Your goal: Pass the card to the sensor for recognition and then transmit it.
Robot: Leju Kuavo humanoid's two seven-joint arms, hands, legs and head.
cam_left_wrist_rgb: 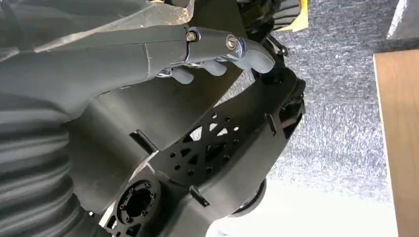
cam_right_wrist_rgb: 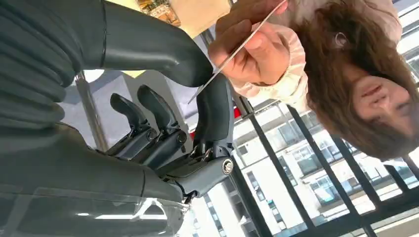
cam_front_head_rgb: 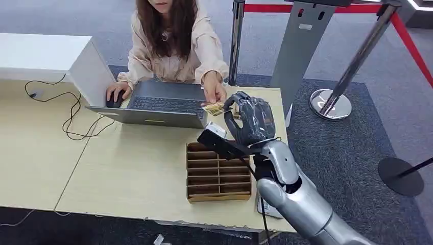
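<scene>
Right hand (cam_front_head_rgb: 254, 118) is raised over the far right part of the table (cam_front_head_rgb: 127, 168), just beyond the wooden divided tray (cam_front_head_rgb: 218, 172). The card (cam_front_head_rgb: 216, 108) is pinched between its thumb (cam_right_wrist_rgb: 163, 47) and a dark finger (cam_right_wrist_rgb: 215, 111), as is seen in the right wrist view, where the card (cam_right_wrist_rgb: 232, 54) appears edge-on as a thin pale line. The same card is also gripped at its other end by the person's hand (cam_front_head_rgb: 214, 92), so that it is held from both sides at once. The remaining fingers of the right hand are shown curled and apart from the card. The person's other hand (cam_front_head_rgb: 116, 92) is laid on a mouse beside the open laptop (cam_front_head_rgb: 153, 104). Left hand (cam_left_wrist_rgb: 217, 59) is seen in the left wrist view with its fingers open, nothing being held in them. A white device (cam_front_head_rgb: 215, 129) is visible just beside the right hand's wrist.
</scene>
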